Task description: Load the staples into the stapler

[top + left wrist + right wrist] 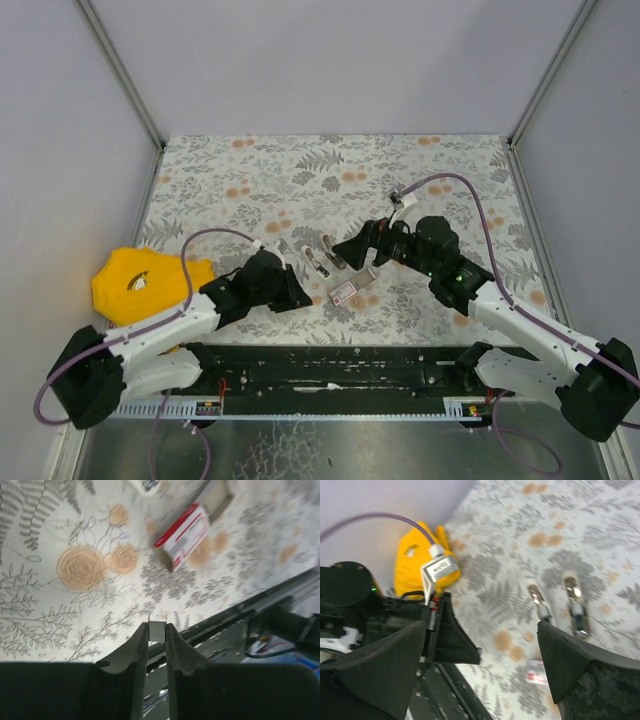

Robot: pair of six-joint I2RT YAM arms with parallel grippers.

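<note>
My left pincer is pinching a small grey strip at its tips. My right pincer is spread wide, holding nothing, near the stapler. The staples carton lies flat on the floral table with its grey tray sticking out, between both pincers.

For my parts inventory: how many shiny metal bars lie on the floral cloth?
2, side by side on the floral cloth: the left bar and the right bar. Others may be hidden.
</note>
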